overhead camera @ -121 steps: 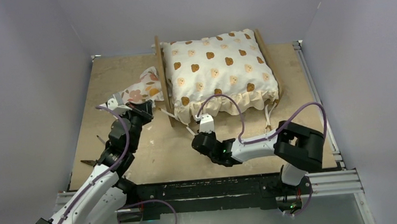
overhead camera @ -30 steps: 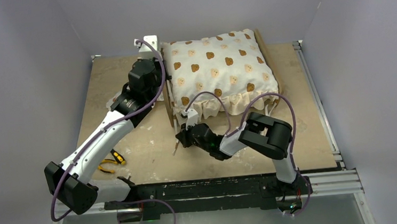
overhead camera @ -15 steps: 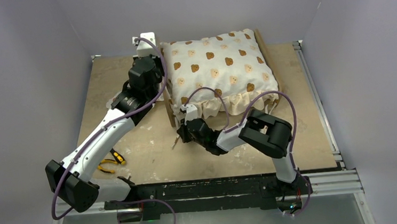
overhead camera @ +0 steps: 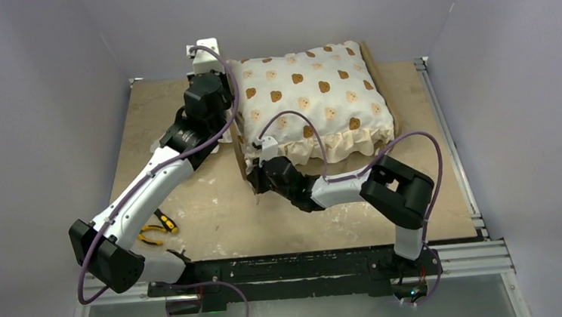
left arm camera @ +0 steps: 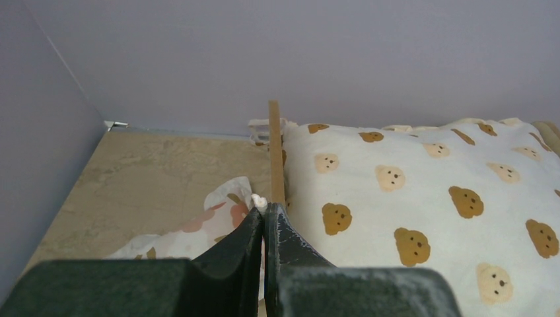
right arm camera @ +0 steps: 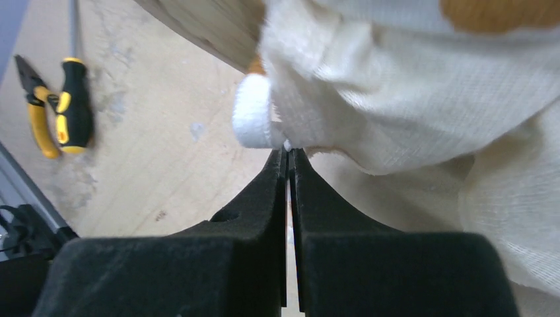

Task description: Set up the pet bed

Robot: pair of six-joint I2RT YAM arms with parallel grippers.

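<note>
On tan desk, noted pet bed under bear-print cushion. Found left tool closed at bed's upper left, right tool closed at cushion's lower left.

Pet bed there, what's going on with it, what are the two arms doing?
Both arms are at the left side of the pet bed, whose bear-print cushion lies in the frame. The left gripper is shut at the left rail, beside the floral pillow lying outside the frame. The right gripper is shut at the near-left corner, tips against a white tie under the cushion's ruffle. Whether either holds anything is unclear.
</note>
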